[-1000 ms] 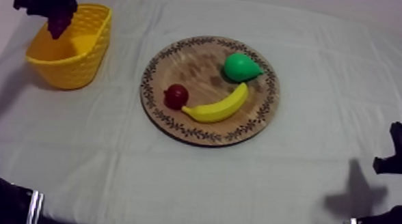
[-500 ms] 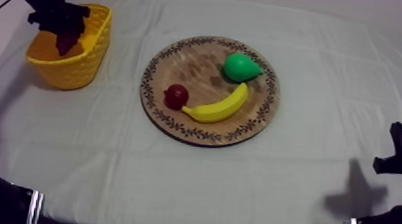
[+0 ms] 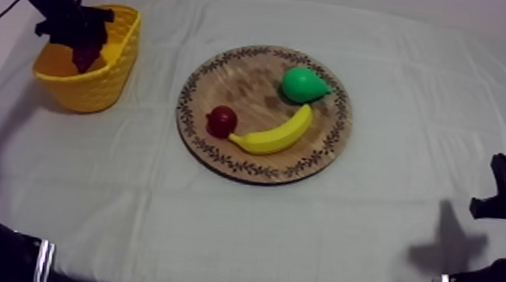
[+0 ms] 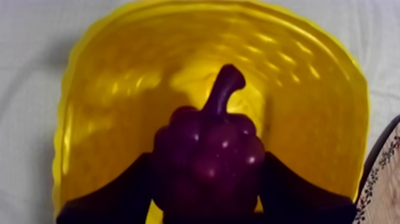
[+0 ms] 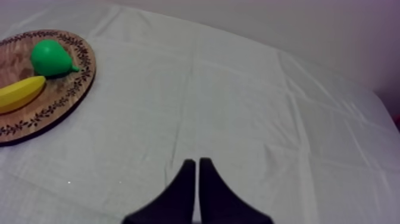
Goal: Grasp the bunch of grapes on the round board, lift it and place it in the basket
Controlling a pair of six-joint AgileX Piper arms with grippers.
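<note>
Holding the bunch of grapes (image 4: 208,161) at the mouth of the yellow basket (image 3: 97,87). The left jaws are clamped on its body from both sides, and the stem points away from the arm toward the basket floor. The left wrist view shows basket walls all round the grapes. I can't tell whether the bunch touches the floor yet.

Judgement: the carry is done and release is the pending step. A drop from here should land inside.

The grip on the body makes sense. The bunch is a lumpy, glossy dark-purple moulding with a highlight on each bump. Its thin curved stem looks too slim to pinch reliably.

The basket looks like yellow plastic. It is oval, has woven-pattern walls that flare upward, and sits at the counter's (image 3: 301,233) far left, well apart from the wooden board (image 3: 236,77).

The board is round, with visible grain and a leaf-pattern rim, and sits mid-counter. It carries smooth toy fruit:
- a green pear (image 3: 302,84)
- a banana (image 3: 274,134), curved below the pear
- a small red fruit (image 3: 222,120), just beside the banana's end

The right jaws are closed on nothing and lie together as a narrow wedge. They sit over bare grey-white cloth at the counter's right side, clear of the work.
</note>
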